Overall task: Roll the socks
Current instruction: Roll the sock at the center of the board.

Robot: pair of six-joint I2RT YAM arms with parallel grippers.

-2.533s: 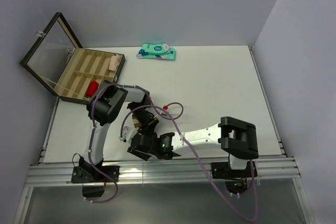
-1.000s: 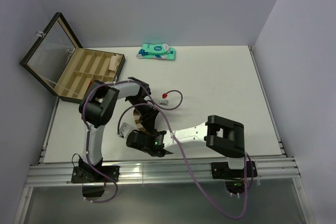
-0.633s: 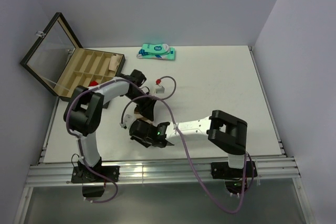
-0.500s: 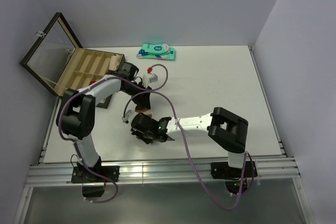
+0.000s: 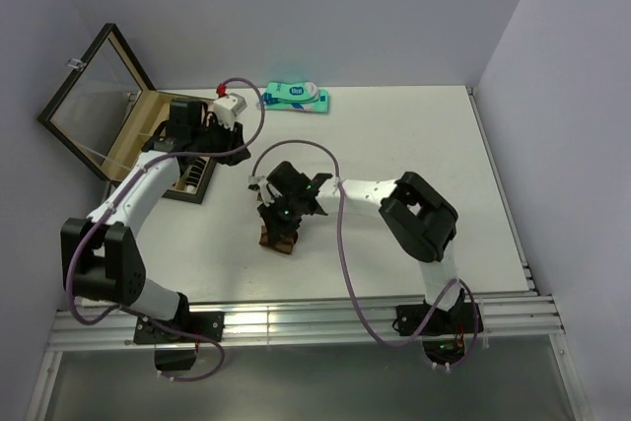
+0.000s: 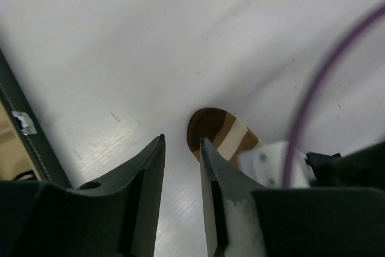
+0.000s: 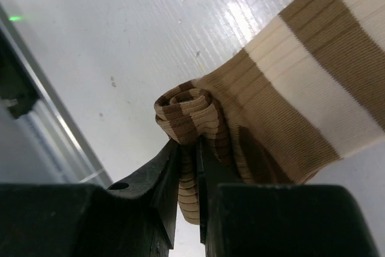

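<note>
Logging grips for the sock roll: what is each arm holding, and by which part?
The right gripper pinches the brown sock at its rolled-up end. The left gripper holds nothing; its fingers stand apart.

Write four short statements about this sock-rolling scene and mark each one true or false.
1. The right gripper pinches the rolled end of the brown sock. True.
2. The left gripper holds the brown sock. False: its jaws stand apart with nothing between them, above bare table.
3. The compartment case has its lid shut. False: the lid stands open.
4. The teal package lies near the table's far edge, apart from both grippers. True.
</note>
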